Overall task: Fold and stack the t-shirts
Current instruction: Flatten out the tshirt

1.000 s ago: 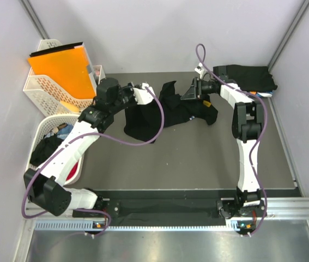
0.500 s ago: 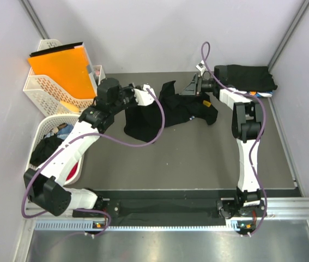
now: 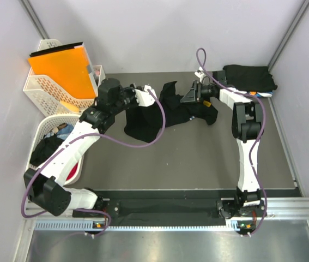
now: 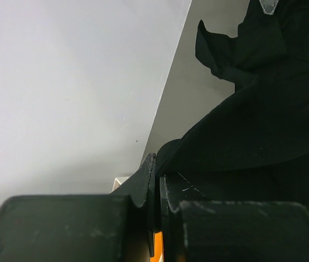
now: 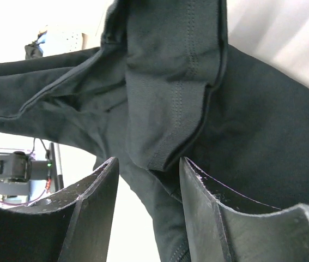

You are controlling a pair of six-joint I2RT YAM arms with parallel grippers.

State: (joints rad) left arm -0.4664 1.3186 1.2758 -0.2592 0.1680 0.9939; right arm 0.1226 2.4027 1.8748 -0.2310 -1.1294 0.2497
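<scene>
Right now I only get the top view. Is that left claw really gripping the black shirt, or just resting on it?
Observer: Gripping. The left wrist view shows the left gripper shut, its jaws pinching an edge of the shirt.
Operator: And the other one?
Observer: Open. In its own wrist view the right gripper has a stitched hem hanging between its jaws, not clamped.
</scene>
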